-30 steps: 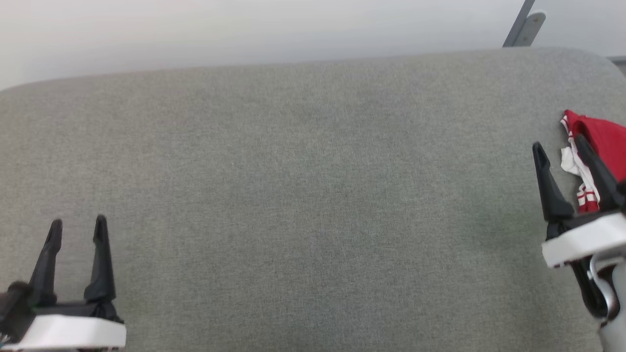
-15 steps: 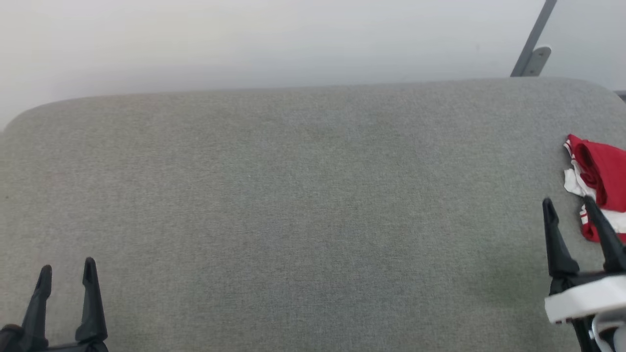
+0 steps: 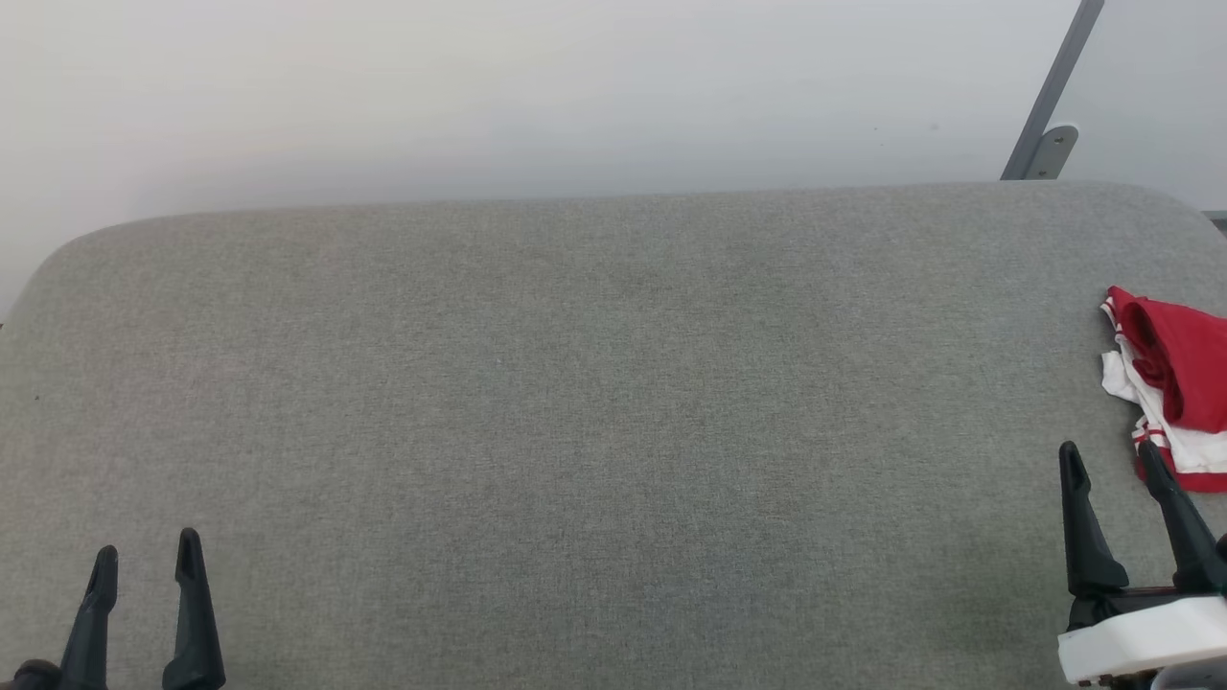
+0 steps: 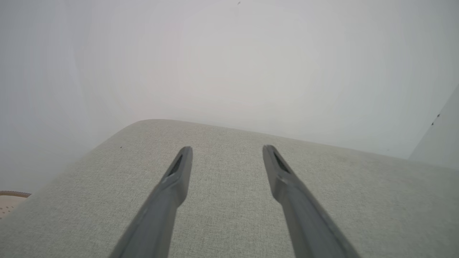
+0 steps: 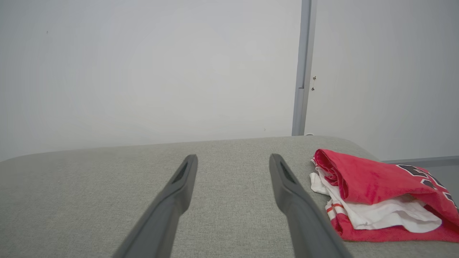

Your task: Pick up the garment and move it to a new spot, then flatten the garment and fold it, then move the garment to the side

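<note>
Left gripper: the left gripper [image 3: 147, 548] sits at the lower left of the head view, fingers spread with nothing between them.
Left gripper's surroundings: in its wrist view the two dark fingers [image 4: 172, 186] point across bare grey cloth toward a rounded corner, with nothing near them.
Right gripper: the right gripper [image 3: 1108, 450] sits at the lower right of the head view, fingers spread and holding nothing, above its white wrist housing [image 3: 1136, 637].
Right gripper to garment: the outer fingertip is in the air, only overlapping the garment's near red hem in the head view. It does not touch the garment.
Garment: the garment [image 3: 1174, 359] lies bunched on the worktop's right end, partly cut off by the head view's right edge. Red cloth is folded over white cloth, and a red-striped white edge shows at the side facing the gripper.
Garment in the right wrist view: it lies to the right of the fingers, not between them. The path ahead of the fingers is bare cloth.
Worktop: the worktop [image 3: 613, 383] is covered in grey woven fabric and has rounded far corners.
Behind the worktop: a plain pale wall [image 3: 479, 86] and a slanting grey metal post [image 3: 1054, 96] with a small bracket at its foot, beyond the far right corner.
Writing: black, white-outlined characters [image 5: 412, 170] run along the garment's red top fold in the right wrist view. They are creased and cut off, too partial to read.
Brands and labels: none can be made out on the grippers or the worktop.
</note>
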You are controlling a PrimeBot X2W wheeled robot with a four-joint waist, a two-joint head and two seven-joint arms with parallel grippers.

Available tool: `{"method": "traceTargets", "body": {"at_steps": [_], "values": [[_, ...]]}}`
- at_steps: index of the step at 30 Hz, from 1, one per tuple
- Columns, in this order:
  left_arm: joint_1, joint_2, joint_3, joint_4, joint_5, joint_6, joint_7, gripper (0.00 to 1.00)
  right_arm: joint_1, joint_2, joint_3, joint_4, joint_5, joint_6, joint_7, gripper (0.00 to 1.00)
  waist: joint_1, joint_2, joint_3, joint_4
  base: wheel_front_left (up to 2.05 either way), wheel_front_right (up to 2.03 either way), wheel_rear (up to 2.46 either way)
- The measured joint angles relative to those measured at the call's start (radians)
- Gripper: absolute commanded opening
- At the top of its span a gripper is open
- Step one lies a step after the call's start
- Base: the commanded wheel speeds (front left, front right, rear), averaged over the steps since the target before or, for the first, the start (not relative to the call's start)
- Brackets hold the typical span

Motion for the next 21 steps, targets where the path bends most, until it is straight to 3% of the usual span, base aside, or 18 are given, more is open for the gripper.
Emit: {"method": "traceTargets", "body": {"at_steps": [21], "values": [[0.006, -0.006, -0.028, 0.000, 0.011, 0.000, 0.000, 1.00, 0.027, 0.024, 0.002, -0.010, -0.004, 0.000, 0.000, 1.00, 0.0000, 0.0000, -0.005, -0.010, 0.00, 0.00, 0.00]]}}
